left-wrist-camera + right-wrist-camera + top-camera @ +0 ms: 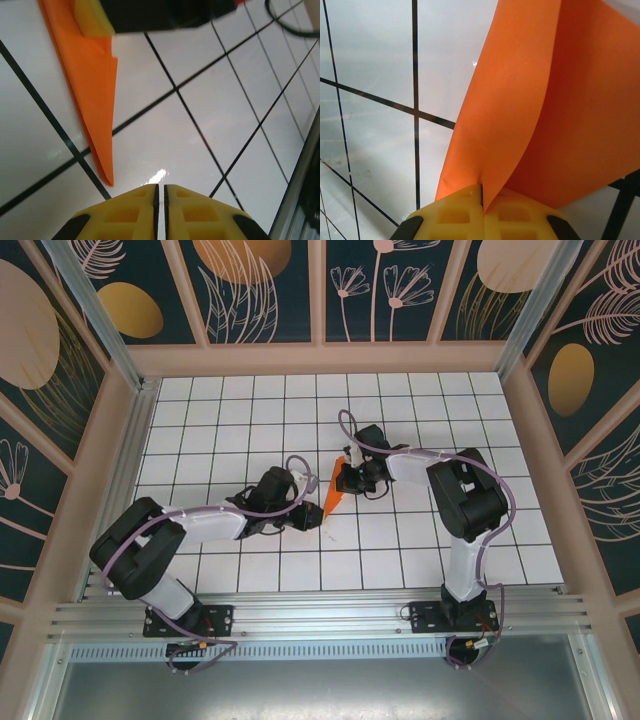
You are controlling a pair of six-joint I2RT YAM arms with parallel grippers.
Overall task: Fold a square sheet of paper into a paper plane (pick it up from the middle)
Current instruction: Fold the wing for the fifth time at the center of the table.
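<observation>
The orange paper plane (pixel 333 492) is a narrow pointed dart standing on edge near the middle of the tiled table. My right gripper (pixel 346 474) is shut on its right side, near the middle of its length. In the right wrist view the orange layers (pixel 530 100) spread upward from the pinch between the yellow fingertips (pixel 481 192). My left gripper (pixel 311 508) sits just left of the dart's lower tip, shut with nothing between its pads. In the left wrist view its closed yellow fingertips (pixel 160 188) point at bare tile, the orange dart (pixel 90 85) lies to their left, and the right gripper's finger (pixel 93 18) holds its side.
The white grid table (pixel 420 540) is fenced by wooden walls (pixel 320 358) and a metal rail (pixel 320 615) along the near edge. Both arms reach toward the centre, their wrists close together. Open tiles lie all around them.
</observation>
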